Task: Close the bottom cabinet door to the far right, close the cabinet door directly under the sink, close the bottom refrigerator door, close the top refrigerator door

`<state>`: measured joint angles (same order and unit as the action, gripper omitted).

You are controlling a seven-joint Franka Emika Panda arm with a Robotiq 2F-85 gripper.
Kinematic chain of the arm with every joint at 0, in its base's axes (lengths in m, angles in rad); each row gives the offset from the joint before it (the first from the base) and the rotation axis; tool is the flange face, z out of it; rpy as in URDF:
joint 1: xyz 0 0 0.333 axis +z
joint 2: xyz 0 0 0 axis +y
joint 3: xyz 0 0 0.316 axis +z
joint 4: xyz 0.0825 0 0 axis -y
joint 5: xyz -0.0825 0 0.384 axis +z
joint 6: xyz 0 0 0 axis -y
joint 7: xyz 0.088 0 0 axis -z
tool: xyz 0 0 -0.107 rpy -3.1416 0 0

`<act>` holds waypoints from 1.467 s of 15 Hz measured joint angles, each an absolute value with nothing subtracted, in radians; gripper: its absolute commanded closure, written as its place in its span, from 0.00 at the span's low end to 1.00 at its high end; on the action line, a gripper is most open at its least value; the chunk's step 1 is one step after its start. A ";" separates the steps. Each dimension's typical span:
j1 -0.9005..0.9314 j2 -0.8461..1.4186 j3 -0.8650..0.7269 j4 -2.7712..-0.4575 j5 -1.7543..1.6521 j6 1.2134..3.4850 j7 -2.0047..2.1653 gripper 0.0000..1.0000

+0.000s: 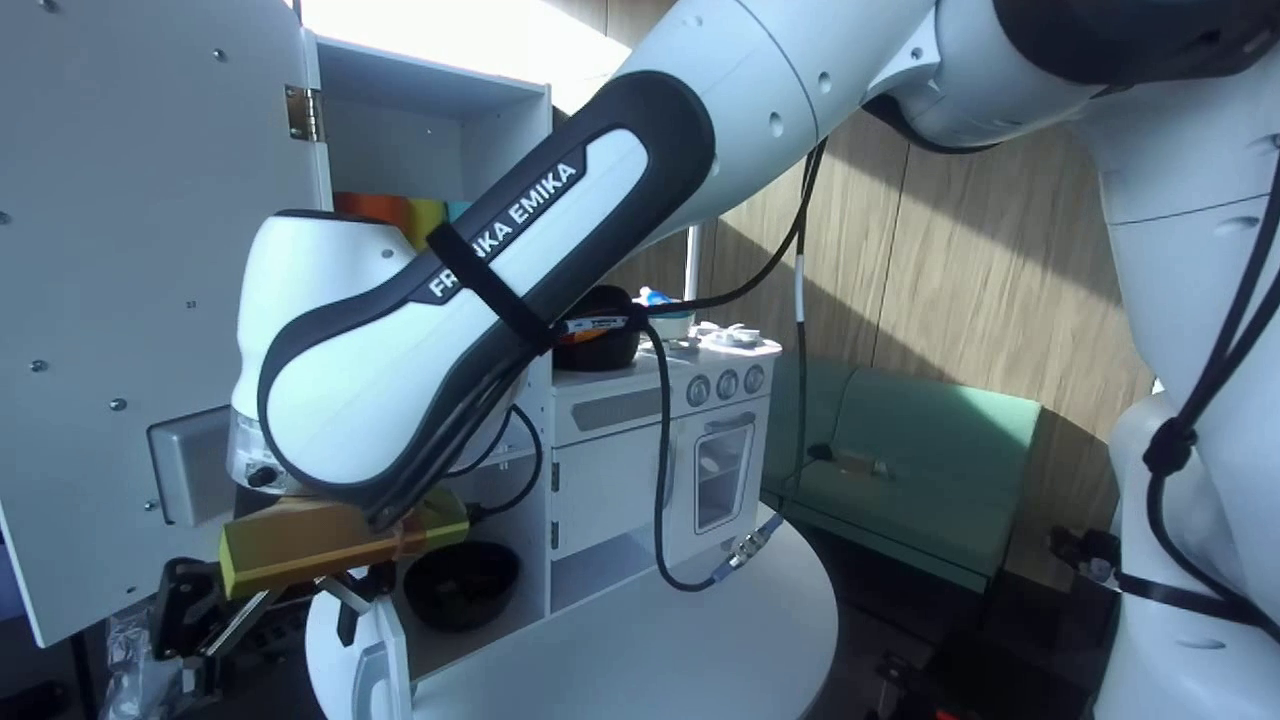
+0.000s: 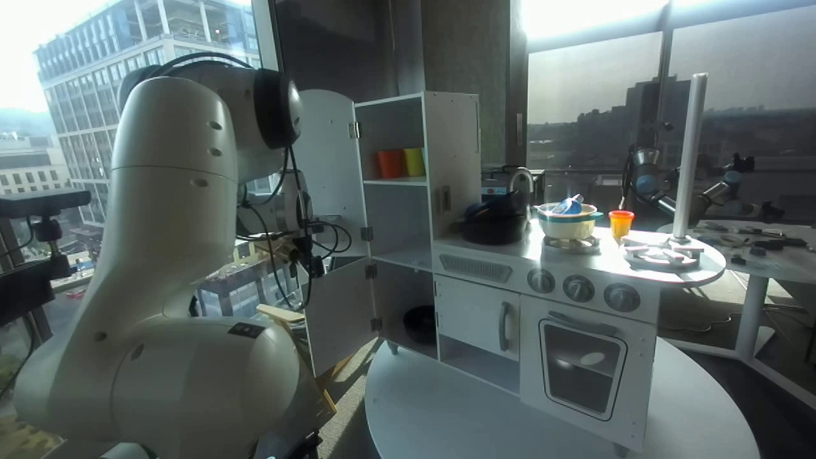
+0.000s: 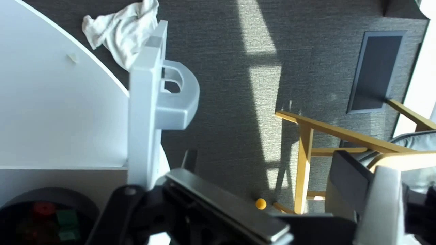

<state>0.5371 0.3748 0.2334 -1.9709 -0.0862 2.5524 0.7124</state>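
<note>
The top refrigerator door [image 1: 130, 300] [image 2: 328, 153] is swung wide in both exterior views. Below it, the bottom refrigerator door [image 2: 341, 312] also stands away from its compartment; the wrist view shows its edge and grey handle [image 3: 180, 93]. My gripper [image 1: 268, 630] [image 3: 269, 180] is open with nothing between its fingers. One of its fingers [image 1: 348, 625] is close to the top of the bottom refrigerator door; contact cannot be made out. The cabinet door under the sink [image 2: 472, 306] and the far-right bottom door with a window [image 2: 583, 366] look flush with the cabinet front.
A dark bowl [image 1: 460, 585] sits inside the lower refrigerator compartment. The toy kitchen rests on a round white table [image 2: 433, 408]. In the wrist view, a wooden chair [image 3: 303, 163], an orange ball [image 3: 261, 203] and a white cloth [image 3: 127, 32] lie beyond the door.
</note>
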 measured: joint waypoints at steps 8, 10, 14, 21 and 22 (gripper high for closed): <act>0.547 0.317 0.065 -2.088 -0.491 2.546 1.031 0.00; 0.546 0.316 0.017 -2.094 -0.615 2.559 1.152 0.00; 0.516 0.313 -0.013 -2.100 -0.800 2.560 1.349 0.00; 0.456 0.281 0.035 -2.098 -1.009 2.564 1.555 0.00; 0.445 0.279 0.049 -2.098 -1.011 2.564 1.560 0.00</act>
